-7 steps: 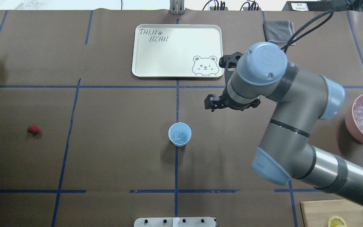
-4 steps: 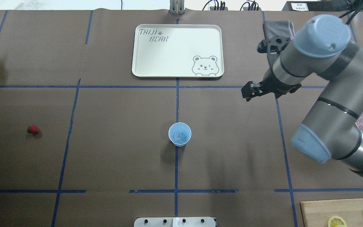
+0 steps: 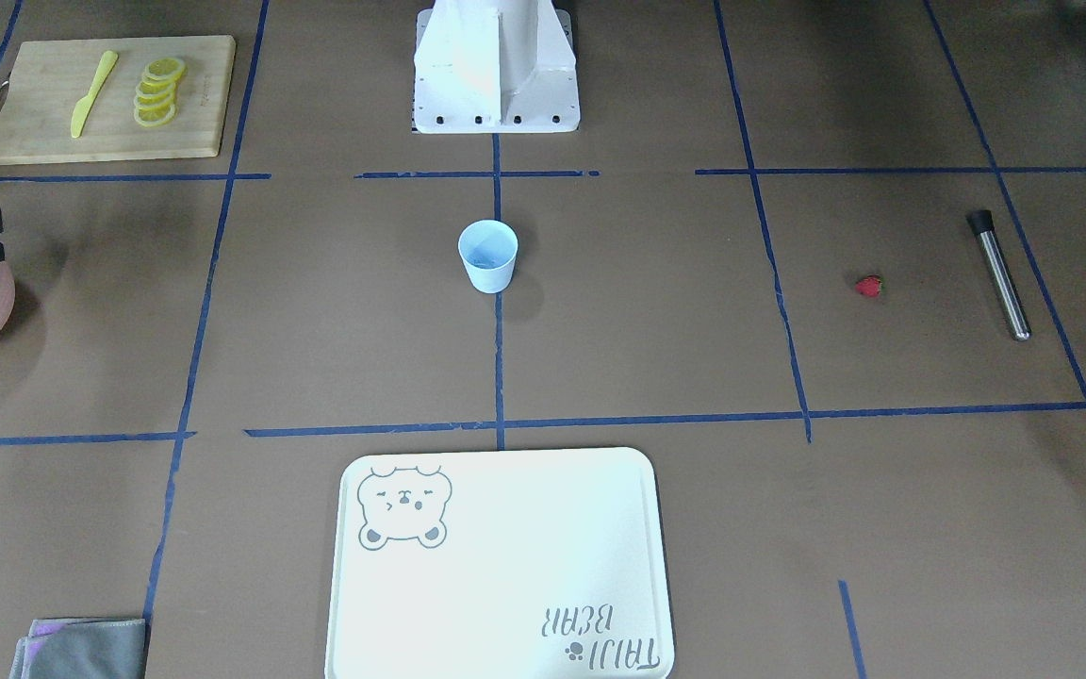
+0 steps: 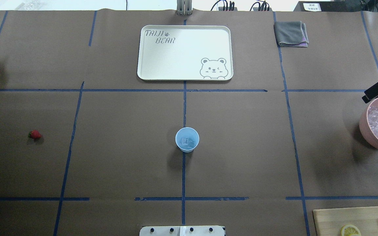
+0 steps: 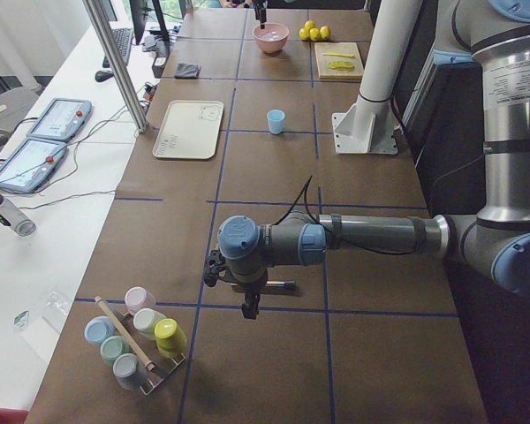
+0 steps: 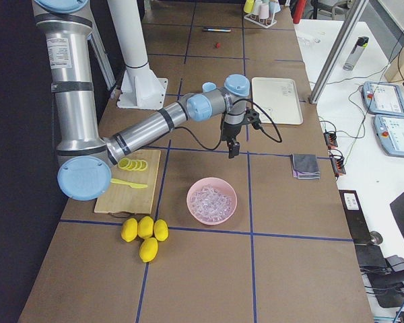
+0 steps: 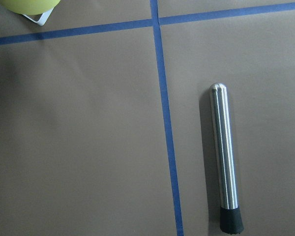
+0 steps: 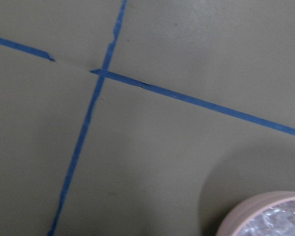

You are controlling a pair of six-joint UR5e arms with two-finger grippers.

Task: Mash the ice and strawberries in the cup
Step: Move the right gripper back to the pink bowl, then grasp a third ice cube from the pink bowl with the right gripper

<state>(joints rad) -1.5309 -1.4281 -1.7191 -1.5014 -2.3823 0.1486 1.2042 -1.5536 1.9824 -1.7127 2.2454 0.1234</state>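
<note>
Cup [image 4: 186, 149] holding ice [image 4: 185, 141] centre frame; strawberry [image 4: 34, 134] far left; right gripper [image 4: 376, 91] right edge, left gripper [image 5: 248, 306] lower centre: cannot tell jaw positions

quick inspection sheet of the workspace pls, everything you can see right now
surface: brown table, blue tape grid
job's things: cup upright at centre with ice inside; strawberry lying apart on the table
clutter: tray, grey cloth, muddler, pink bowl of ice, cutting board with lemon slices, yellow knife, whole lemons, cup rack
grippers: left gripper near muddler, right gripper near pink bowl; open or shut, cannot tell
cables: black cable looped at each wrist
surroundings: control tablets on side bench
</note>
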